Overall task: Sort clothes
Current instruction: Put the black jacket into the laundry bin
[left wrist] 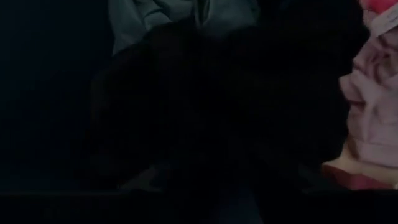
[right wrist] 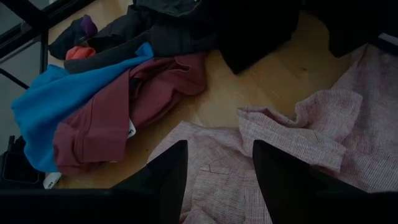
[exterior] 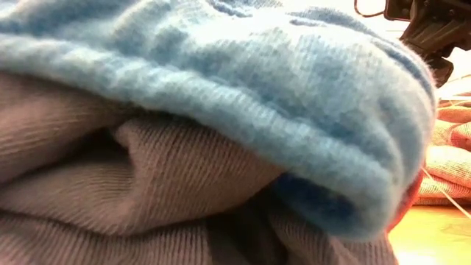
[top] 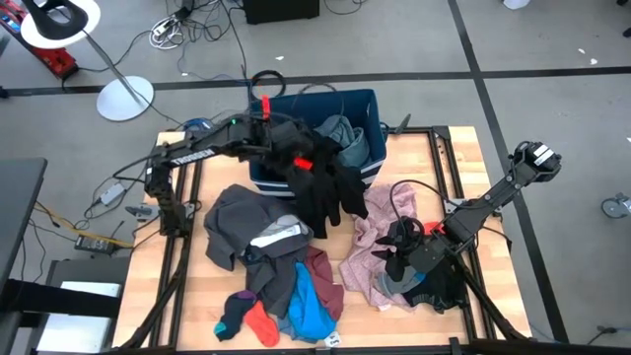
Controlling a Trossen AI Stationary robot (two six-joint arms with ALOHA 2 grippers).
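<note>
1. The left gripper [top: 296,163] hangs over the front rim of the blue bin [top: 367,99] at the far edge of the table [top: 434,168]. It is wrapped in a black garment [top: 320,192] that hangs down from it over the bin's front wall onto the table. Whether its fingers clamp that cloth or merely stand wide inside it cannot be told; its own camera sees almost only dark fabric.
2. A grey-teal garment [top: 345,143] lies inside the bin.
3. The right gripper [right wrist: 214,171] is low over the pale pink shirt [right wrist: 298,143] near the table's right edge, its fingers spread apart with nothing between them.
4. A dark grey garment [top: 246,222] lies left of the table's middle.
5. At the near edge lie a maroon garment [right wrist: 118,112], a bright blue one [right wrist: 56,99] touching it, an orange-red sock [top: 261,323] and a dark sock [top: 232,316].
6. The low camera is filled by blue knit and grey-brown cloth lying against it.
</note>
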